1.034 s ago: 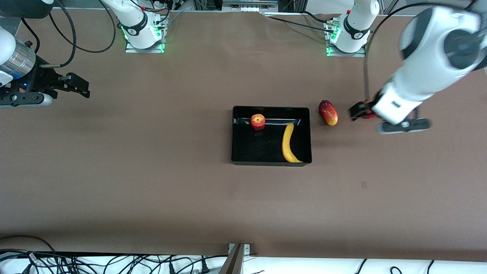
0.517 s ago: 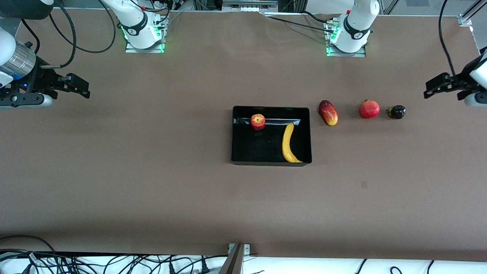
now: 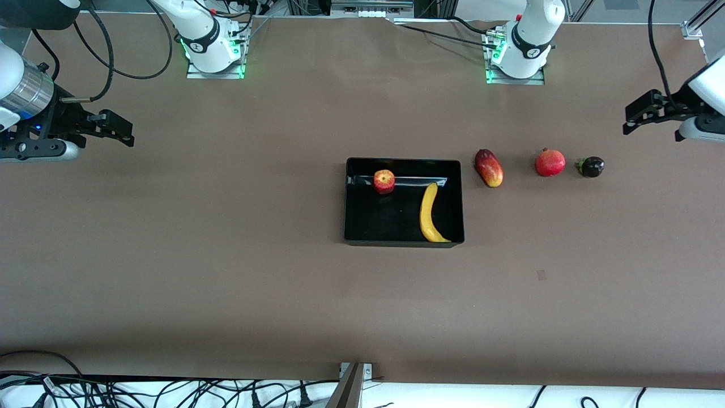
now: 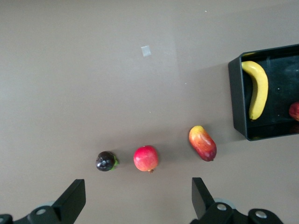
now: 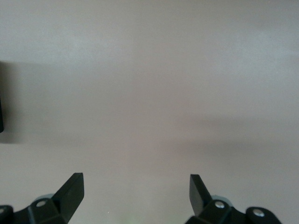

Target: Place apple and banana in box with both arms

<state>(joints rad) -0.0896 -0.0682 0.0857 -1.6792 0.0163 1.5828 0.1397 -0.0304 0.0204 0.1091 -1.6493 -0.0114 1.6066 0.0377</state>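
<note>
Lifting slightly, left gripper [image 3: 633,116] jaws open; right gripper [image 3: 116,127] unmoved, jaws open.

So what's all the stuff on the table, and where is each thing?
box: one, black, on the middle of the table
apple: one, red with yellow, in the box
banana: one, yellow, in the box beside the apple, toward the left arm's end
mango: one, red and yellow, on the table beside the box
round red fruit: one, on the table beside the mango
small dark fruit: one, nearly black, last in that row
table: one, brown
left tool: one, black, open, over the left arm's end
right tool: one, black, open, over the right arm's end
</note>
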